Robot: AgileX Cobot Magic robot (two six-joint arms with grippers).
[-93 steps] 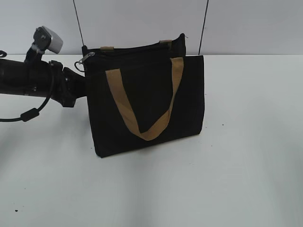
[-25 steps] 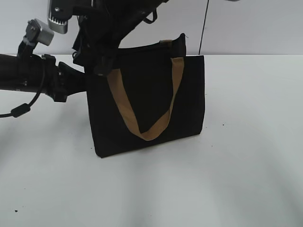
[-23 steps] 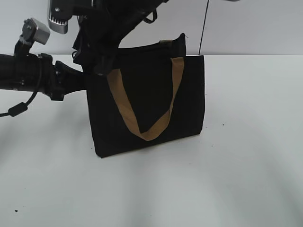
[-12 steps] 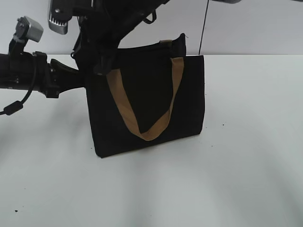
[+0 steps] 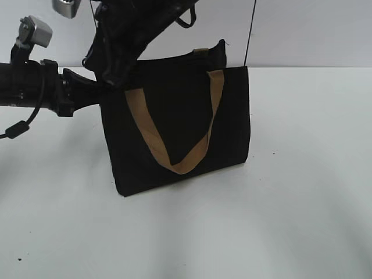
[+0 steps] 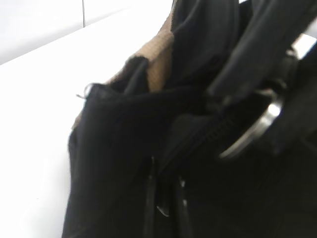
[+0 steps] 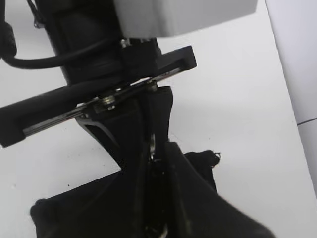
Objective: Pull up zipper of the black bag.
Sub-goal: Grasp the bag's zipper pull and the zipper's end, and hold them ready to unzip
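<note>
Nowhere any readable writing: plain black bag (image 5: 174, 128), tan handles (image 5: 174, 131).

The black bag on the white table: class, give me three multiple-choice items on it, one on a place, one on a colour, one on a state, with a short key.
1. Where does the left gripper meet the black bag?
A. at its upper left corner
B. at its bottom right corner
C. under its base

2. What colour is the strap handle on the bag's front?
A. red
B. tan-brown
C. white

3. How does the bag stand on the table?
A. lying flat on its side
B. hanging clear of the table
C. upright on its base

Key: 1 A, the exterior view shows the left arm reaching in to that corner; 2 B, the strap hangs in a tan-brown V; 3 C, its bottom edge rests on the table with the top edge uppermost.
</note>
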